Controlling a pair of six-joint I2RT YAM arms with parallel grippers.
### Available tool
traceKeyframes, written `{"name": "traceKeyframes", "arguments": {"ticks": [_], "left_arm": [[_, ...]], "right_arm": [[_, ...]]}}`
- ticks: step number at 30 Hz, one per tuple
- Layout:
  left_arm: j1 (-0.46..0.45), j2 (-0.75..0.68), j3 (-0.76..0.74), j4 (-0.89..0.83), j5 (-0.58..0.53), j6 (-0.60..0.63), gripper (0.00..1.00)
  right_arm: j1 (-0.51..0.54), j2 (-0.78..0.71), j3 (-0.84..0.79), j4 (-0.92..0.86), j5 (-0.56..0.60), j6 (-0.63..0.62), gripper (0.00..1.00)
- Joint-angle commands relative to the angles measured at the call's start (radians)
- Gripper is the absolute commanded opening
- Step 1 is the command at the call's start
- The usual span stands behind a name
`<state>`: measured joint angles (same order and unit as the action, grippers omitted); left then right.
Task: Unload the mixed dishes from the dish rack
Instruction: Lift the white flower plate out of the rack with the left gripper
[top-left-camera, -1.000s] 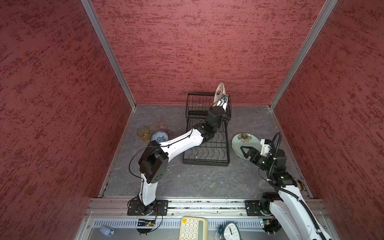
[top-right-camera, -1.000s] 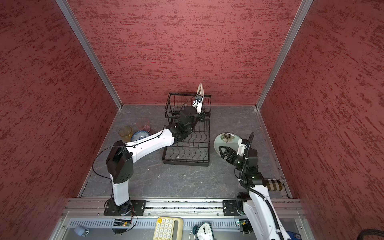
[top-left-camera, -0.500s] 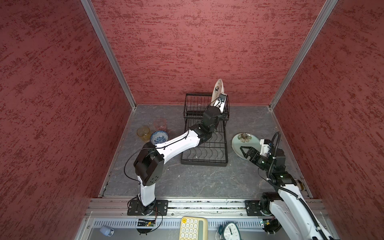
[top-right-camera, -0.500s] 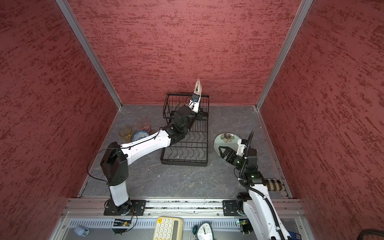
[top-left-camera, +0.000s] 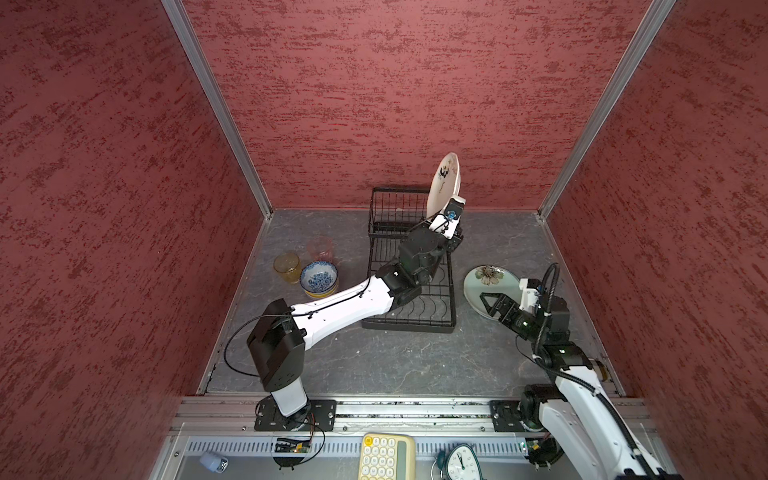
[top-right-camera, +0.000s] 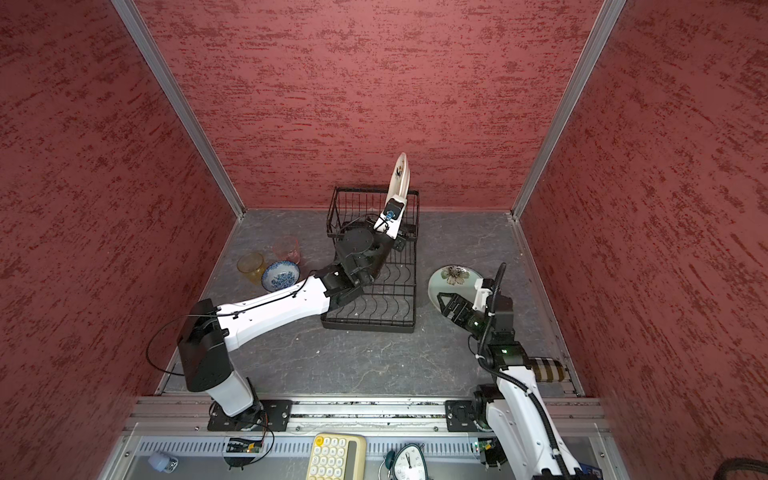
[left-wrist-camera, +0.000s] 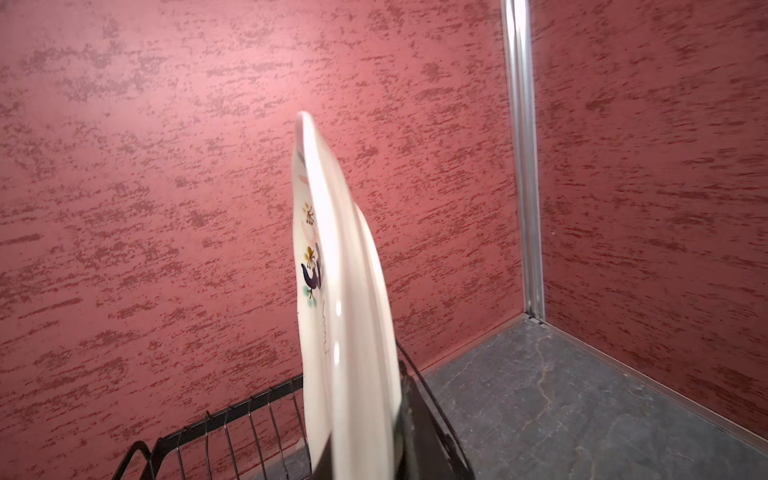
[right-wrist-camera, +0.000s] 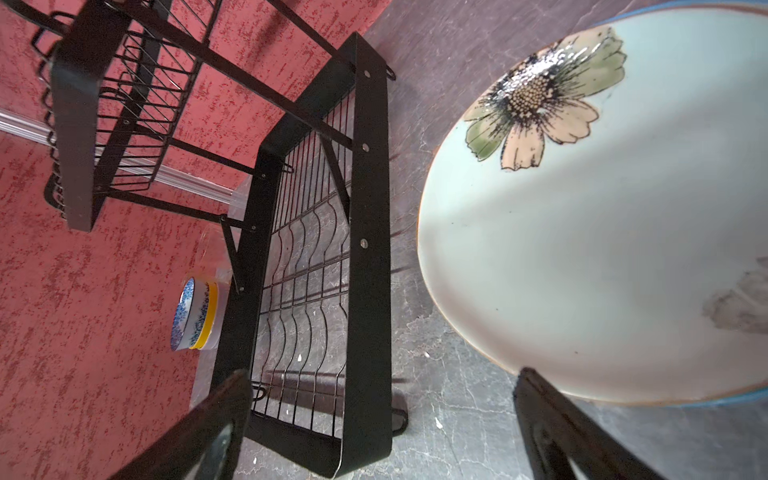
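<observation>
Left gripper clamps a white, flower-printed round ceramic plate upright over the black wire dish rack: apparently the lift-out step. Next it likely needs clearing the wires, then laying flat.

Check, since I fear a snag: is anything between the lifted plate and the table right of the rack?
Only the rack: its wire rim runs beside the plate low down. The table past it holds a pale green flowered plate.
</observation>
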<state>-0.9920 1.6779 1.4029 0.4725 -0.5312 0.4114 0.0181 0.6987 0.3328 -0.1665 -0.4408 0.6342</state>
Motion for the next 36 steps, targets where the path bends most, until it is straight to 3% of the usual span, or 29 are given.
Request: {"name": "traceKeyframes", "arguments": {"ticks": [1,13,22,36], "left_arm": [[-0.035,-0.083,-0.039,0.158,-0.012,0.065,0.00],[-0.188,-0.214,-0.265,0.228,-0.125,0.256,0.00],[-0.258,-0.367,-0.460,0.213,-0.217,0.208,0.00],[-0.329,-0.535,-0.640,-0.003,-0.324,0.123,0.00]], "right_arm": [[0.006,0.011,0.039,-0.038,0.033,-0.033,0.99],[0.050,-0.006,0.073,-0.059,0.012,-0.002,0.99],[0.189,-0.010,0.132,-0.069,0.063,0.058,0.99],[0.408,-0.032,0.160,0.034,0.125,0.233,0.99]]}}
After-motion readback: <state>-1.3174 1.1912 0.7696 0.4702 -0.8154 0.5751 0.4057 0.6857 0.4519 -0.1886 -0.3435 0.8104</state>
